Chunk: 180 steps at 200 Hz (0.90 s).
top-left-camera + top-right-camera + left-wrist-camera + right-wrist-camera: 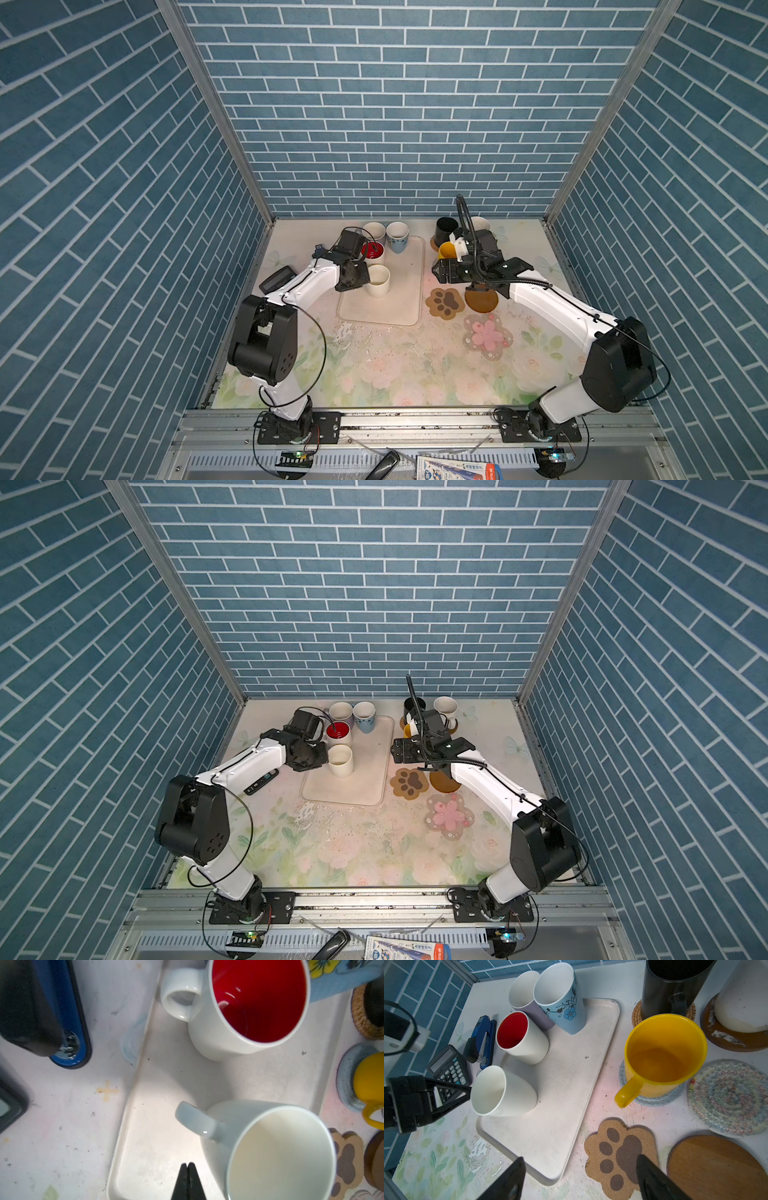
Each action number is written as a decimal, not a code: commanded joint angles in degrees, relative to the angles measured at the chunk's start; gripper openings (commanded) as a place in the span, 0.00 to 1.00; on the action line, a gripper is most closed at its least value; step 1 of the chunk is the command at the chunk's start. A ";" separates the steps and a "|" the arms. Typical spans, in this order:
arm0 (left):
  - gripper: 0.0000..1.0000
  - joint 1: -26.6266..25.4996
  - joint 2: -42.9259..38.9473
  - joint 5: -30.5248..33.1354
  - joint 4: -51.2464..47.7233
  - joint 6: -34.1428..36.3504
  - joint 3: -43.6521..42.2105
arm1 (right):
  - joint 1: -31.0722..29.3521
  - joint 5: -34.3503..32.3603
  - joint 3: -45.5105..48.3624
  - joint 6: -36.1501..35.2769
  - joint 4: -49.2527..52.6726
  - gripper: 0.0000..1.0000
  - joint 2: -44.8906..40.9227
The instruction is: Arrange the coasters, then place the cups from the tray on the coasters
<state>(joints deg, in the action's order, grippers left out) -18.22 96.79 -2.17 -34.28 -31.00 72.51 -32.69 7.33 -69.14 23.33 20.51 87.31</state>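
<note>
Presently on the tray (560, 1084), a beige rounded rectangle left of the table's centre: four mugs, all upright.
- Plain white mug (500, 1093), near the tray's middle.
- Red-inside white mug (521, 1039), just behind it.
- Lavender-grey mug (522, 989) and light blue flowered mug (564, 1007), side by side at the far end, bases partly hidden.

Off the tray, to its right: three mugs, each on a coaster.
- Yellow mug (662, 1057) on the pale blue knit coaster (654, 1101).
- Black mug (675, 989) on the woven tan coaster (636, 1012).
- Other white mug (743, 1001) on a brown disc (733, 1041).

Coasters unoccupied: four.
- Whitish woven coaster (729, 1097), beside the yellow mug.
- Paw-shaped coaster (618, 1153), just beside the tray's right edge.
- Other brown disc (716, 1167), next to the paw.
- Pink flower coaster (487, 336), nearer the front.

Left gripper (188, 1167): jaws pressed together, holding nothing. It sits low over the tray's left side with its tips towards the handle side of the plain white mug. Contact cannot be told.

Right gripper (580, 1158): jaws spread wide, empty, poised above the strip between the tray's right edge and the paw-shaped coaster.

Sundries: black calculator (448, 1070) and blue stapler (483, 1041), left of the tray, and the floral table cover (395, 374).
</note>
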 commanded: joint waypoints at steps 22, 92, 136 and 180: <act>0.00 2.45 2.63 -0.74 -3.34 1.80 6.73 | -0.18 -0.10 -0.62 -0.20 0.29 0.85 -0.37; 0.00 4.33 11.96 -2.39 -4.90 2.52 17.25 | -0.18 0.04 -4.34 -2.02 2.03 0.85 3.53; 0.00 4.59 16.37 -3.22 -5.21 2.88 20.69 | -0.20 0.31 -5.22 -2.24 1.55 0.85 5.42; 0.00 4.59 17.24 -4.50 -3.39 2.64 18.98 | -0.18 0.40 -3.79 -2.15 1.06 0.85 4.95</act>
<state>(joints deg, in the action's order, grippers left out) -13.89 113.49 -5.67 -37.74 -28.86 92.01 -32.71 7.31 -71.46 22.46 21.80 92.16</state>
